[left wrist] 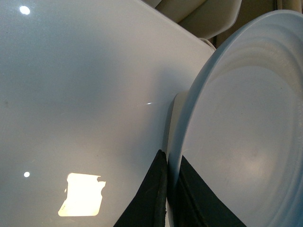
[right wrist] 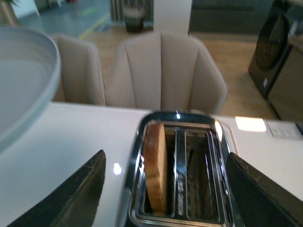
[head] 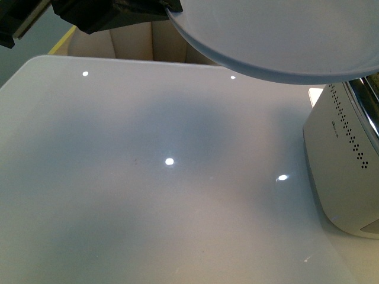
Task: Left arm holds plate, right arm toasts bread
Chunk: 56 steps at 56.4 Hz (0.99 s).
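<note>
The pale blue-grey plate [head: 278, 35] hangs in the air over the white table, seen from above in the front view. My left gripper [left wrist: 169, 189] is shut on its rim, one black finger on each side; the plate [left wrist: 246, 137] is bare inside. Part of the left arm [head: 100, 15] shows at the top of the front view. The bread [right wrist: 156, 170] stands upright in one slot of the toaster [right wrist: 180, 175], its top edge sticking out. My right gripper [right wrist: 165, 189] is open above the toaster, its fingers wide to either side, holding nothing. The plate edge [right wrist: 28, 80] shows there too.
The toaster [head: 346, 160], white with a perforated side, stands at the table's right edge. Its second slot [right wrist: 201, 175] has nothing in it. Beige chairs [right wrist: 161, 75] stand behind the glossy white table [head: 148, 177].
</note>
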Motion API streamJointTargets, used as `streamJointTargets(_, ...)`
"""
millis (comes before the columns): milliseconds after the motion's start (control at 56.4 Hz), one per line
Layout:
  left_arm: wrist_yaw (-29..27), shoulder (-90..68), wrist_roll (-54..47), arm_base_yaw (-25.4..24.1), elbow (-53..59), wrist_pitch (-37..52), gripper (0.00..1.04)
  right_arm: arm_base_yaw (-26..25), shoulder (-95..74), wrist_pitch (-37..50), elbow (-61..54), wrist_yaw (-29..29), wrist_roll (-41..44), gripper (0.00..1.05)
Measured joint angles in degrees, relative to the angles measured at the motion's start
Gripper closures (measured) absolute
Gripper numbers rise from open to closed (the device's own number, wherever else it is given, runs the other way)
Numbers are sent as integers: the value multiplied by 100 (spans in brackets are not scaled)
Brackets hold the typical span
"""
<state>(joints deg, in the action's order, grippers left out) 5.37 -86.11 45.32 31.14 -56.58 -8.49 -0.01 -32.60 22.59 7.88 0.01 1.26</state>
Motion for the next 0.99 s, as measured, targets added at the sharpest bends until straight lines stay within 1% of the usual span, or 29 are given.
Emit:
streamJointTargets(35, -2, 4, 2, 0, 0, 0, 102, 0, 70, 66, -35, 2, -22, 42)
streamJointTargets(53, -2, 7, 2, 0, 0, 0, 102, -4, 138, 83, -63, 15, -33, 46)
streamJointTargets(71, -2, 9, 2, 0, 0, 0, 102, -4, 153, 83, -72, 15, -35, 47)
streamJointTargets(89, 0, 9, 2, 0, 0, 0, 102, -4, 225, 83, -107, 9, -42, 51)
streamJointTargets(106, 0, 9, 2, 0, 0, 0, 102, -4, 238, 81, -114, 9, -39, 52)
streamJointTargets(142, 0, 9, 2, 0, 0, 0, 102, -2, 306, 66, -160, 7, -44, 57)
streamJointTargets(159, 4, 9, 2, 0, 0, 0, 102, -2, 358, 46, -195, -4, -44, 62)
streamJointTargets(177, 4, 9, 2, 0, 0, 0, 102, -2, 367, 42, -203, -2, -44, 63)
streamJointTargets(213, 4, 9, 2, 0, 0, 0, 102, -2, 431, 4, -247, -2, -44, 68)
streamJointTargets(230, 2, 9, 2, 0, 0, 0, 102, -2, 476, -26, -284, 4, -46, 72)
streamJointTargets(284, 2, 9, 2, 0, 0, 0, 102, -2, 551, -81, -332, 4, -46, 78)
streamJointTargets(354, 2, 9, 2, 0, 0, 0, 102, -2, 691, -155, -393, 7, -48, 89)
streamJointTargets(390, 2, 9, 2, 0, 0, 0, 102, -2, 785, -210, -413, 2, -52, 96)
streamJointTargets(443, 2, 9, 2, 0, 0, 0, 102, -2, 881, -256, -437, 2, -55, 103)
streamJointTargets(727, 0, 9, 2, 0, 0, 0, 102, -2, 1394, -614, -592, 0, -76, 103)
streamJointTargets(851, 0, 9, 2, 0, 0, 0, 102, -2, 1569, -568, -667, -4, -81, 103)
streamJointTargets(992, 0, 9, 2, 0, 0, 0, 102, -2, 1917, -907, -667, -2, -81, 103)
